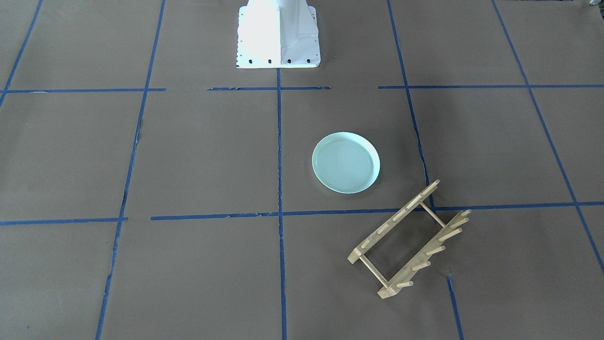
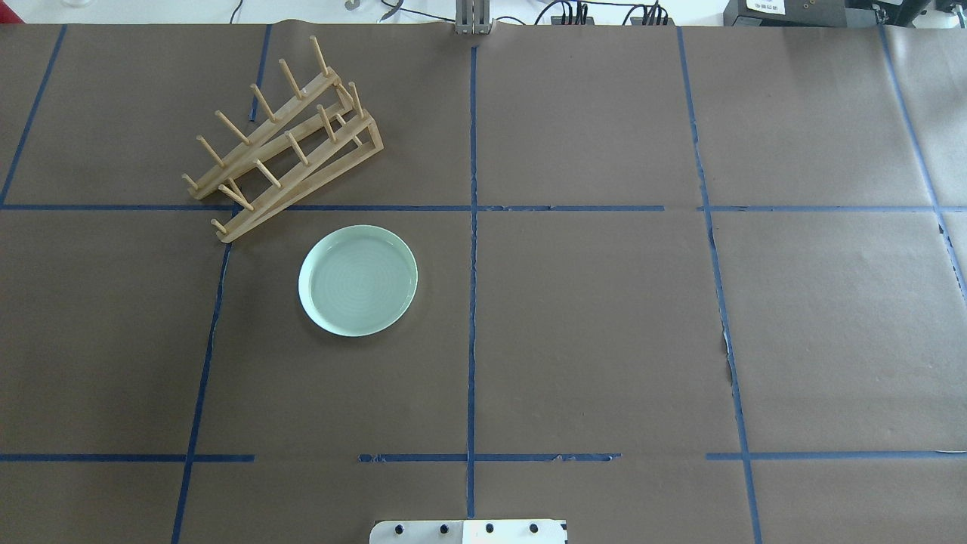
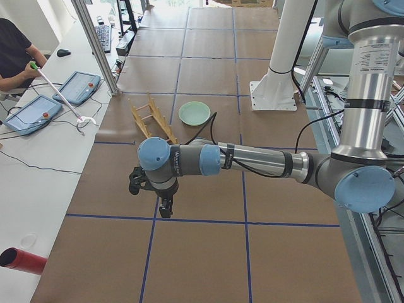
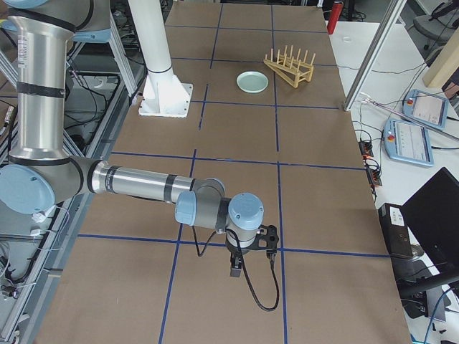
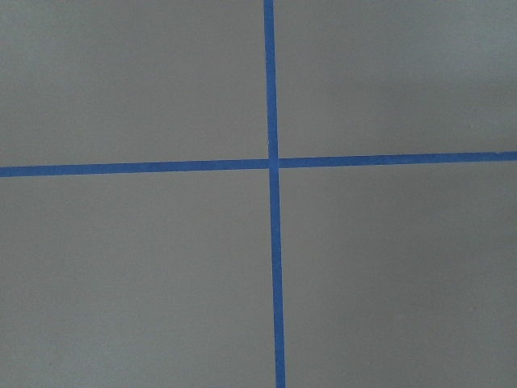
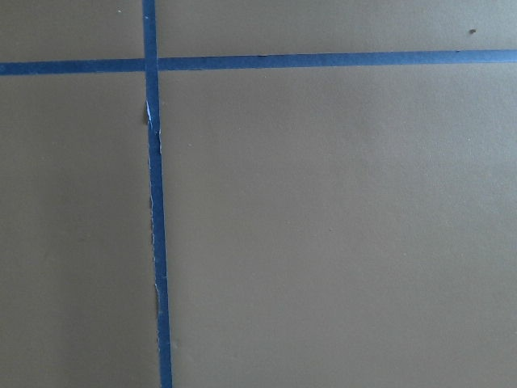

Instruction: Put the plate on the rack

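Observation:
The pale mint-green plate (image 1: 346,162) lies flat on the brown paper, also in the overhead view (image 2: 358,280). The light wooden rack (image 1: 408,241) stands just beyond it, pegs up, at an angle (image 2: 283,143), close to the plate but apart from it. Both show small in the side views: plate (image 3: 194,113) (image 4: 252,82), rack (image 3: 151,117) (image 4: 290,66). My left gripper (image 3: 165,208) hangs over the table's left end, far from both. My right gripper (image 4: 235,271) hangs over the right end. I cannot tell whether either is open. The wrist views show only paper and blue tape.
The white robot base (image 1: 278,35) stands at the table's near middle. An operator (image 3: 12,53) with a stick sits beside tablets (image 3: 79,85) across the table. A red cylinder (image 3: 22,261) lies on the side bench. Blue tape lines grid the paper.

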`<state>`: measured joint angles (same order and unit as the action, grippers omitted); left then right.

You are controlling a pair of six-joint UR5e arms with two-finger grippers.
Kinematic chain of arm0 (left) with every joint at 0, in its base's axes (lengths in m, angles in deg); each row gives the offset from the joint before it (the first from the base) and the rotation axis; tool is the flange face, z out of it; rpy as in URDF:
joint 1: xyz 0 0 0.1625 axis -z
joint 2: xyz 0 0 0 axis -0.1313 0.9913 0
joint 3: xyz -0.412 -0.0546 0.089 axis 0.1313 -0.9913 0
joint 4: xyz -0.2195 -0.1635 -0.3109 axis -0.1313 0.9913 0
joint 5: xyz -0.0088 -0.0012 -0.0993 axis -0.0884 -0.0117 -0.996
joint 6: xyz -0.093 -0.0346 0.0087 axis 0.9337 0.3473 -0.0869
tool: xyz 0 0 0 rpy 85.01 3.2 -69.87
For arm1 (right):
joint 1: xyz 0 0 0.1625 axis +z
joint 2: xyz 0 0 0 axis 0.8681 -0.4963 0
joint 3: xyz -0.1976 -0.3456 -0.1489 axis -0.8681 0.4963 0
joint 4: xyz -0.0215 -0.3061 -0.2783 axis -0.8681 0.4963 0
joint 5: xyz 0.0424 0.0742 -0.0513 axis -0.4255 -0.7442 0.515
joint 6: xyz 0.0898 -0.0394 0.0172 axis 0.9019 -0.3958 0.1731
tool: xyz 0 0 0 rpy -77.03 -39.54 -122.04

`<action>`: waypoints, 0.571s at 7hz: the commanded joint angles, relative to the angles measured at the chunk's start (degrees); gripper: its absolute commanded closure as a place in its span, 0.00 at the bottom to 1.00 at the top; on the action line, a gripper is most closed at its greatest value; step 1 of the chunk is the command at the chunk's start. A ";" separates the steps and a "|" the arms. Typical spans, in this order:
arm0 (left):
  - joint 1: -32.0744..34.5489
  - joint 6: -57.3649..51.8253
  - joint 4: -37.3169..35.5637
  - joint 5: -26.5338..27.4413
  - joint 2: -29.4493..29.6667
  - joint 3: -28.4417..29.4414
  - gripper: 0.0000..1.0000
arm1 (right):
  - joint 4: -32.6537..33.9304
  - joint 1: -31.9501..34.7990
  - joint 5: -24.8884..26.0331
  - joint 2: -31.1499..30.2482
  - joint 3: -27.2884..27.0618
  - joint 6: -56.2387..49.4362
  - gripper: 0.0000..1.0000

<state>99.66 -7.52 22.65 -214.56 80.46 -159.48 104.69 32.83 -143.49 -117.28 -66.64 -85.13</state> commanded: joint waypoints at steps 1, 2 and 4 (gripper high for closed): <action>0.17 -0.71 1.00 0.00 -0.78 -1.11 0.00 | 0.00 0.00 0.00 0.00 -0.09 0.00 0.00; 0.09 -0.28 0.57 0.00 -0.09 -0.33 0.00 | 0.00 0.00 0.00 0.00 0.00 0.00 0.00; 0.18 -0.19 0.92 -0.09 -0.87 -0.59 0.00 | 0.00 0.00 0.00 0.00 0.00 0.00 0.00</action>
<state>99.80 -7.76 23.42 -214.65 79.80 -160.06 104.69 32.83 -143.49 -117.28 -66.66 -85.13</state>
